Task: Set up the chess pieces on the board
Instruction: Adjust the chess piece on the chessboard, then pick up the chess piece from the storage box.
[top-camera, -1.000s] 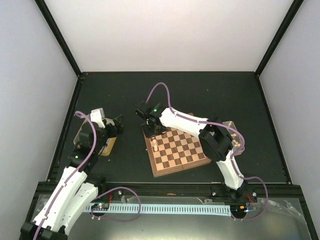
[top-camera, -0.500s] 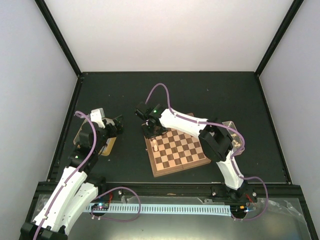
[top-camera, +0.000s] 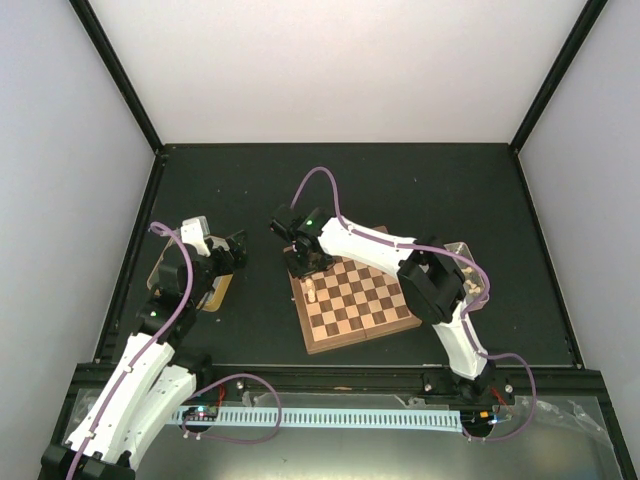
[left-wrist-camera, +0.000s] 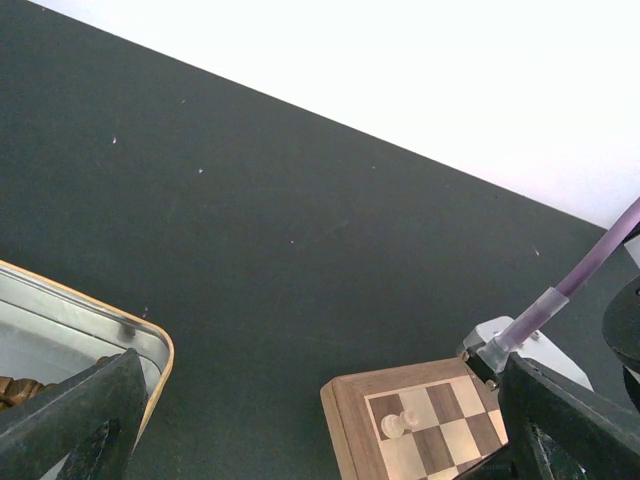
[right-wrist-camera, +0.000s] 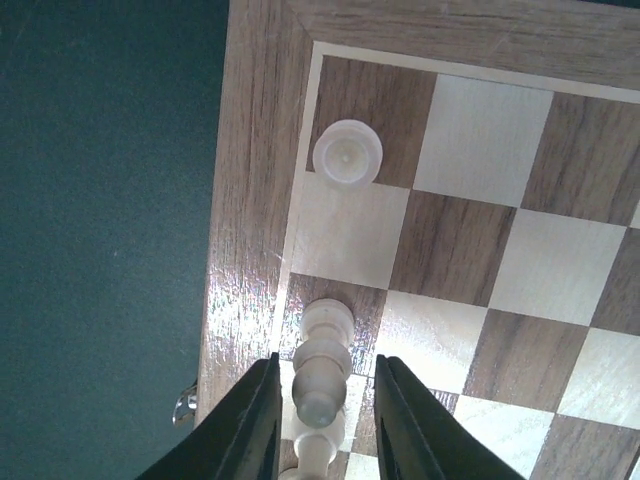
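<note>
- The right gripper (right-wrist-camera: 326, 400) is shown with its jaws newly eased apart. A thin gap is seen on either side of the tall pale tan turned wooden chess piece (right-wrist-camera: 322, 375) between them, so nothing is gripped.
- That piece appears to be left standing on the square wooden checked board (right-wrist-camera: 250, 200), by its rim.
- A second pale piece (right-wrist-camera: 347, 153) is set just beyond the fingertips, on the corner square.
- One placement is judged finished, with most of the set still unplaced.
- The left gripper (top-camera: 236, 248) is held wide open and empty beside a gold-rimmed metal tin (left-wrist-camera: 150, 340).
</note>
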